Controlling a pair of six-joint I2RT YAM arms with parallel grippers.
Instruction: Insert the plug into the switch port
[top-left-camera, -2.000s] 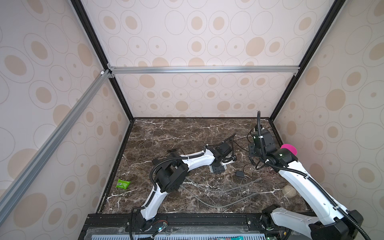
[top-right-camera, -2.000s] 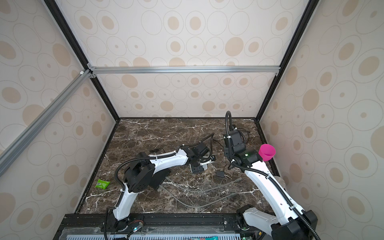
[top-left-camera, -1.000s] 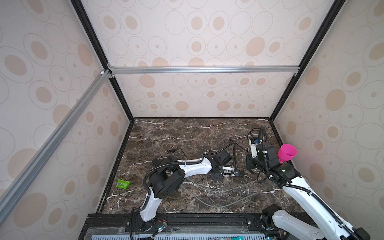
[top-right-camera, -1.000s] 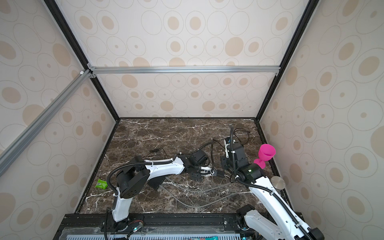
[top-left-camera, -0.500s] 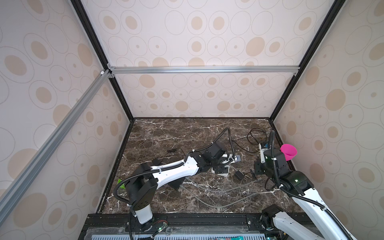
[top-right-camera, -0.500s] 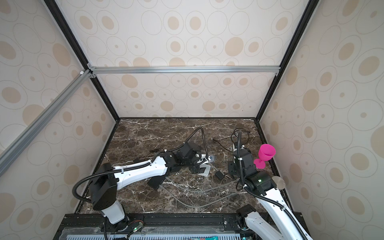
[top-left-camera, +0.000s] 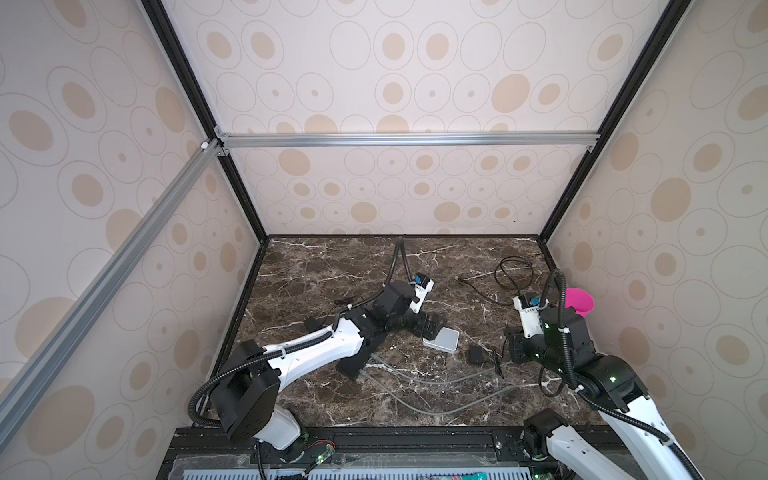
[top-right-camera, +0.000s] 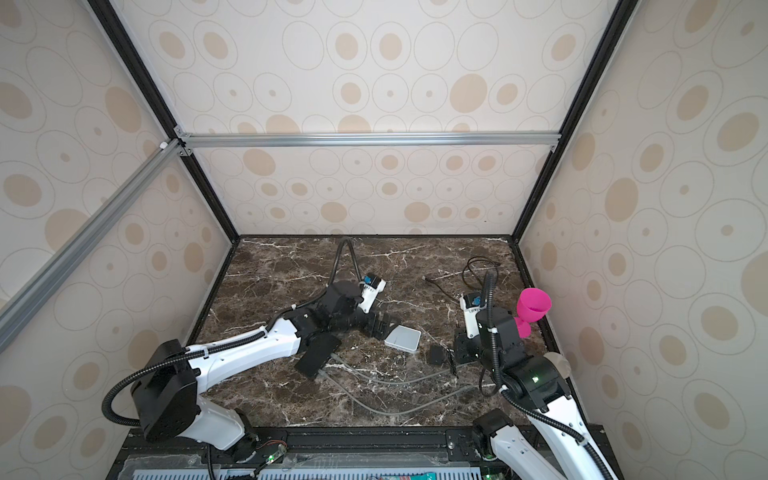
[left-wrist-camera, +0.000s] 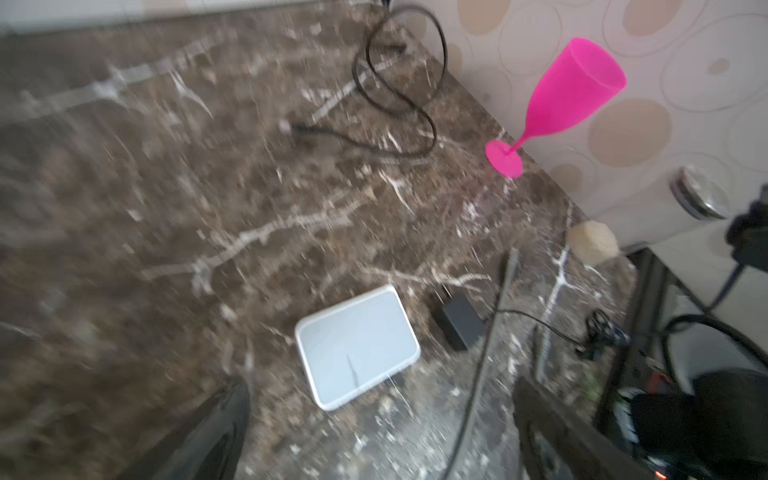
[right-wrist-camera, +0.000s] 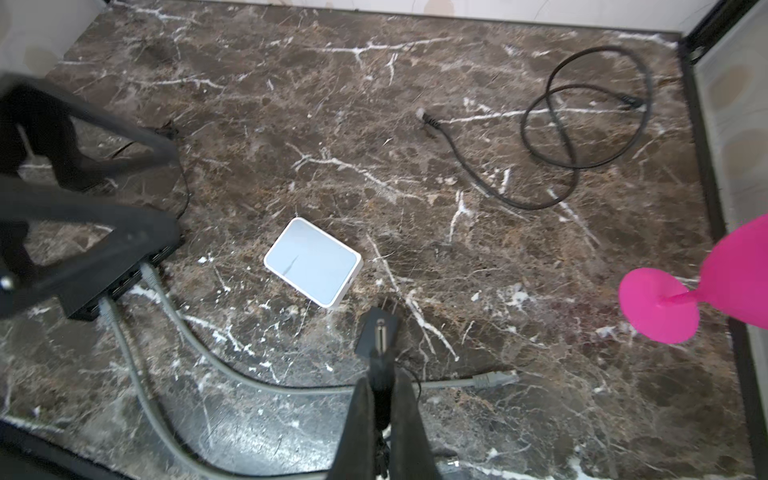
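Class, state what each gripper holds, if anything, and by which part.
The right gripper pinches the small black power plug by its black rear body, metal tip protruding. The left gripper, open, holds nothing.

Blur smears the left wrist view, so the dark marble desk (left-wrist-camera: 124, 216) and the small white rectangular box (left-wrist-camera: 357, 349) lack detail. In the right wrist view the picture's edge cuts the pink plastic goblet (right-wrist-camera: 665, 305), and the left end effector (right-wrist-camera: 174, 193) covers most of the flat black switch box (right-wrist-camera: 120, 282); its ports are unreadable.

Left tool (top-left-camera: 432, 327) gapes wide on its low, outstretched arm; right tool (right-wrist-camera: 384, 411) is pinched closed.
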